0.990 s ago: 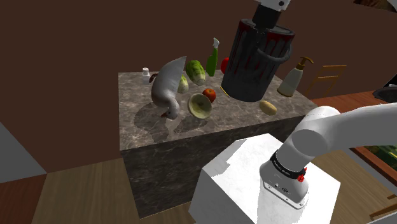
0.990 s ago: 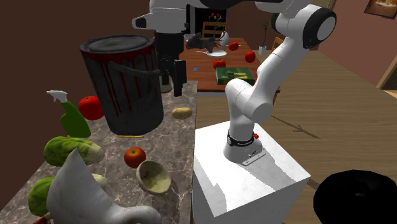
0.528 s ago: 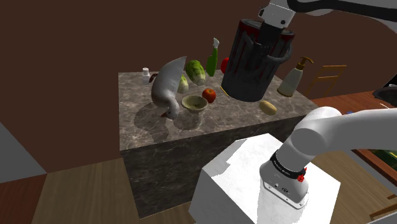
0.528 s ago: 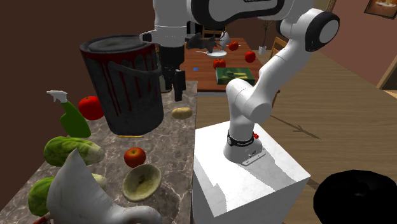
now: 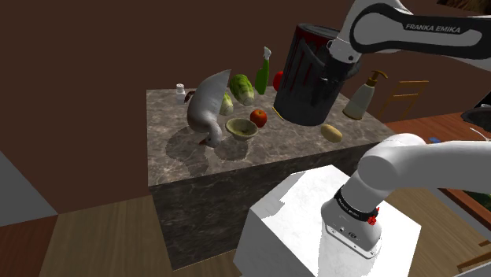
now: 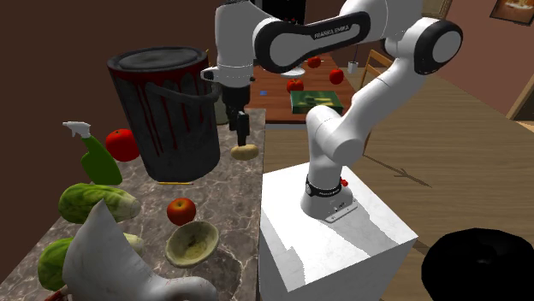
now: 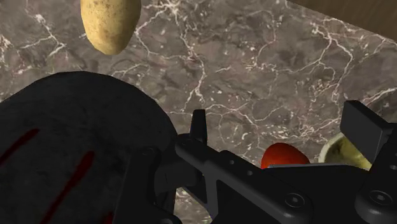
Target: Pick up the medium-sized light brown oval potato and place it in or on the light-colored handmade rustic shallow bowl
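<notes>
The gripper (image 6: 239, 128) is seen pointing down over the counter (image 6: 248, 192), just beside the bin (image 6: 167, 111), which stands at 9 o'clock from it in the second exterior view. In the wrist view its two fingers (image 7: 198, 124) are held well apart, and nothing is gripped between them.

The potato (image 6: 244, 152) is found on the marble just under the fingertips, at 6 o'clock from the gripper in the second exterior view. In the wrist view the potato (image 7: 110, 22) is seen ahead of the fingers rather than between them, next to the bin's dark, red-streaked side (image 7: 76, 146). In the shoulder view the potato (image 5: 331, 132) lies at 5 o'clock from the bin (image 5: 307, 75), near the counter's edge.

The bowl (image 6: 192, 243) is set upright on the counter, well apart from the potato, at 7 o'clock from it in the second exterior view. A tomato (image 6: 180, 210) is placed just beside the bowl, at 11 o'clock from it. In the shoulder view the bowl (image 5: 241, 127) is at 9 o'clock from the potato.

Farther out in the shoulder view, a soap bottle (image 5: 363, 94) is seen at 3 o'clock from the bin and a green spray bottle (image 5: 263, 71) at 9 o'clock. The white stand (image 6: 325, 239) is seen against the counter's side.
</notes>
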Motion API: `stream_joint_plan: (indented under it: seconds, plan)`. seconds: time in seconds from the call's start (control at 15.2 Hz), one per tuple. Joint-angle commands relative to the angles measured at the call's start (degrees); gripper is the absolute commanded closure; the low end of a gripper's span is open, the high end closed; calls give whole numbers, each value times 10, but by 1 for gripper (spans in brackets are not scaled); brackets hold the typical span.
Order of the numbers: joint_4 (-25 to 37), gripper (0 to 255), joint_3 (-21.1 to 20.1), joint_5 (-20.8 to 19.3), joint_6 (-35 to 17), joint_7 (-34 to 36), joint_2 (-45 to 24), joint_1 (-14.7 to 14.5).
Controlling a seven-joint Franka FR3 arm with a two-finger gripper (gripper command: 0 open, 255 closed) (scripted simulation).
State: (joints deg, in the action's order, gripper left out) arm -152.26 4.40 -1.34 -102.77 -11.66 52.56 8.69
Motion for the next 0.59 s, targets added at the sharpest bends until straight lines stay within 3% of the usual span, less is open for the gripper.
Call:
stream_joint_plan:
  seconds: [0.0, 0.53]
  plan:
    - [-26, 0, 20, -20, -19, -13, 6, 19]
    - [-119, 0, 93, -101, -115, -53, 3, 102]
